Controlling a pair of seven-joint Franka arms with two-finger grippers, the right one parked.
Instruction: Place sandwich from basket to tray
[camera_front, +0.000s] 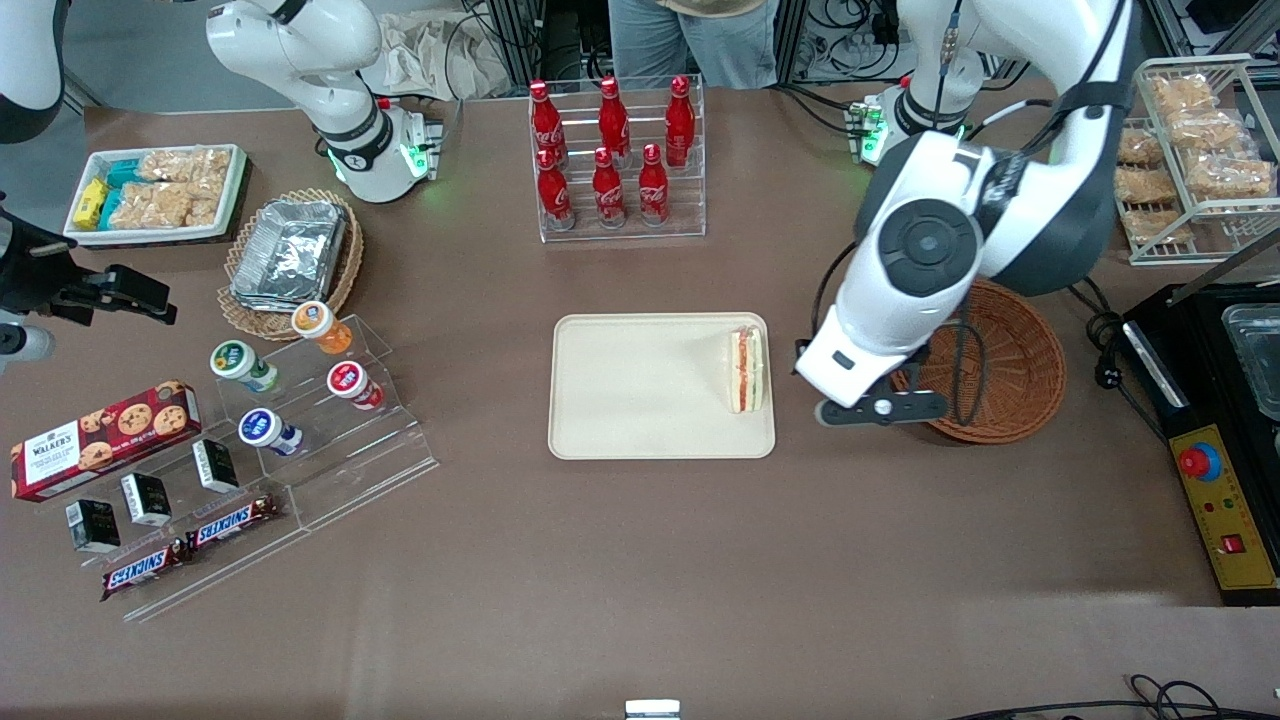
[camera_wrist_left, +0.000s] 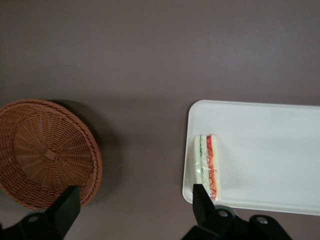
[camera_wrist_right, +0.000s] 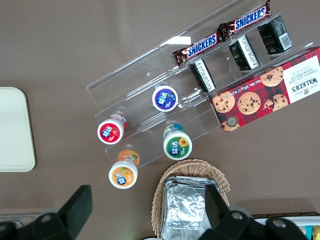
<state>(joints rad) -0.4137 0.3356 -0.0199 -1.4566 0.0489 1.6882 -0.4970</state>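
The sandwich lies on the cream tray, at the tray's end nearest the reddish-brown wicker basket. Its red, orange and green filling edge faces up. The basket holds nothing. My gripper hangs over the bare table between tray and basket, partly covering the basket's rim in the front view. In the left wrist view the gripper is open with only table between its fingers; one fingertip is by the sandwich and tray, the other by the basket.
A clear rack of red cola bottles stands farther from the camera than the tray. Toward the parked arm's end are a tan basket with foil container, acrylic steps with cups and a cookie box. A black appliance lies beside the basket.
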